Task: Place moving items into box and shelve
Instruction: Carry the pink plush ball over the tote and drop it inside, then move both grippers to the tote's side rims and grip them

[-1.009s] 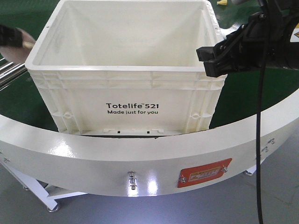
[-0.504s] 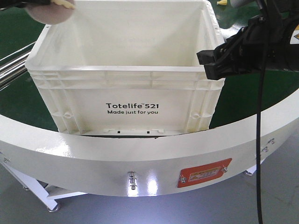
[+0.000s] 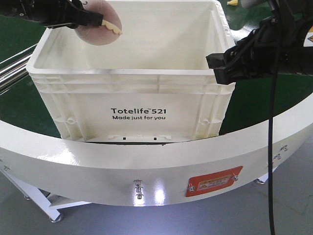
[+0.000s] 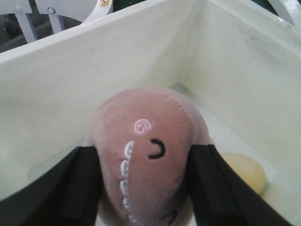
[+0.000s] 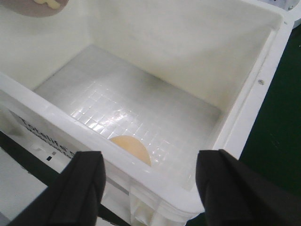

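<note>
Step in hand: drop-off of the pink ball [image 3: 100, 29] into the tote [image 3: 132, 93]; judged approx. halfway, since one item is already inside.
Left gripper [image 3: 88, 19]: fingers [image 4: 70, 188] closed on the pink ball from both sides, firm contact, ball bulging out past the tips.
Pink ball posn: in the air over the tote opening at approx. 10 o'clock, just inside the far-left corner and above rim level (touching neither wall nor floor).
Right gripper [image 3: 220, 62]: fingers spread wide, nothing between them; hovers at the tote's 3 o'clock rim, at its near-right corner.
Yellow-orange ball [image 5: 131, 147]: lies on the tote floor against the printed wall, approx. 5 o'clock.
Tote: upright on the green tabletop [image 3: 14, 107], print facing the front camera, interior otherwise bare.
Recommended: bring the pink ball further in toward centre, away from the 10 o'clock corner, then lower it below the rim before opening, so it cannot clip the ribbed edge and bounce out.
Release: open the fingers slowly and fully; the soft skin may cling to one pad.
Risk: a round item will likely roll, so let it settle before withdrawing straight up.
Right arm: hold clear of the rim until the left exits.
Shelving: not yet begun.
</note>
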You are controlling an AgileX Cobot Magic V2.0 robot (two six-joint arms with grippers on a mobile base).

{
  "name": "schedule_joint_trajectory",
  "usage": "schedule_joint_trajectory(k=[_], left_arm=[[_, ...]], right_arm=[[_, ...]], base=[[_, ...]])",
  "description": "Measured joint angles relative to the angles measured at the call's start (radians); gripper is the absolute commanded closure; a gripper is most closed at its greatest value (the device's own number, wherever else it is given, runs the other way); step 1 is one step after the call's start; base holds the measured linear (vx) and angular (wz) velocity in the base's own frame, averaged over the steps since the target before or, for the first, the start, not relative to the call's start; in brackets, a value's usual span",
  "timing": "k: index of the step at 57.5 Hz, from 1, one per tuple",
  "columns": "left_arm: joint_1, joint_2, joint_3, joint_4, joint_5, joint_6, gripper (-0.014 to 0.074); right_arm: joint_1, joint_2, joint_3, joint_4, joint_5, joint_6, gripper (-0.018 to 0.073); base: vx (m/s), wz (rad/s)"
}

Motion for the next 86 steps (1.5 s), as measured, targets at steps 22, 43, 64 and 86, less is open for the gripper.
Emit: schedule_joint_trajectory(k=[22, 43, 64, 86], left_arm=[[0.000, 0.004, 0.000, 0.005, 0.000, 0.000, 0.0043], [0.000, 0.004, 0.000, 0.005, 0.001, 0.000, 0.0043], [0.000, 0.002, -0.046, 0.123, 0.064, -0.117, 0.0043], [-0.088, -0.013, -0.198, 0.759, 0.238, -0.676, 0.0043]], right_arm=[[0.000, 0.000, 0.000, 0.000, -0.001, 0.001, 0.0092], [0.000, 0.000, 0.000, 0.031, -0.001, 0.002, 0.0092], [-0.053, 0.019, -0.046, -0.010, 0.018, 0.101, 0.0080], [-0.150, 0.294, -0.418, -0.034, 0.291, 0.187, -0.0009]], base=[[0.00, 0.00], [0.00, 0.00], [0.00, 0.00], [0.00, 0.00]])
